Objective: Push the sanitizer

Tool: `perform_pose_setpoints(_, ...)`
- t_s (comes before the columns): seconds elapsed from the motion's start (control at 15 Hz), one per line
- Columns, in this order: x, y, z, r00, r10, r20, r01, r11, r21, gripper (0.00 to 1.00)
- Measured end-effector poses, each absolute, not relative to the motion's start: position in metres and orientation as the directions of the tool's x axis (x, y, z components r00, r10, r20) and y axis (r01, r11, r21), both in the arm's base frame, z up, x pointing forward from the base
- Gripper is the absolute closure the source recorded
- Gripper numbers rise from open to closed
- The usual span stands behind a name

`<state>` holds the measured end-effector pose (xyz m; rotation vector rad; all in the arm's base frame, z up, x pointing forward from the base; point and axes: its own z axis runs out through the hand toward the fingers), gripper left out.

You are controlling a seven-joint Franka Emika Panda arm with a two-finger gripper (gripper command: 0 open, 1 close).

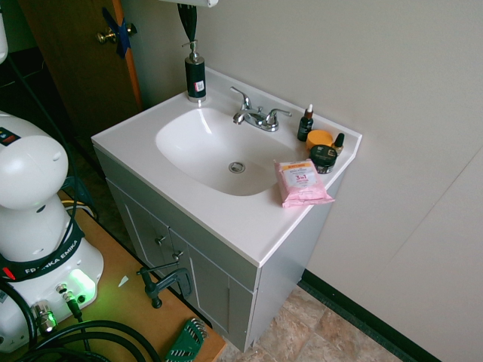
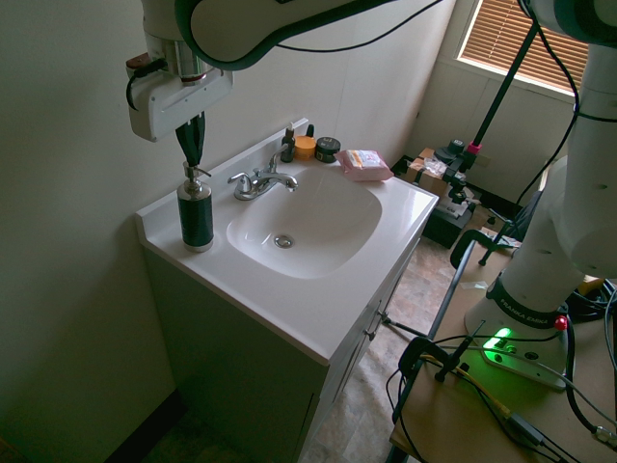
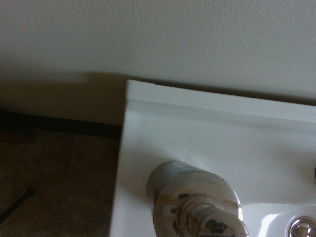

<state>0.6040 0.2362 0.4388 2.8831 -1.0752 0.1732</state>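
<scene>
My claw (image 2: 197, 164) is closed with nothing in it, tips together so they can bear down as one blunt point. It sits right over the pump (image 2: 191, 172) at upper left; whether they touch, I can't quite tell. The bottle (image 2: 196, 220) stands upright on the counter (image 2: 289, 311), whose flat top should brace it against my downward press.
</scene>
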Motion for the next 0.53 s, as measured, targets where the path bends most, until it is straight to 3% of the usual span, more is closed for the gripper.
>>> perform_pose_setpoints(0.53, 0.605, 0.238, 0.428, 0.754, -0.647, 0.118, -0.654, -0.756, 0.030, 1.00)
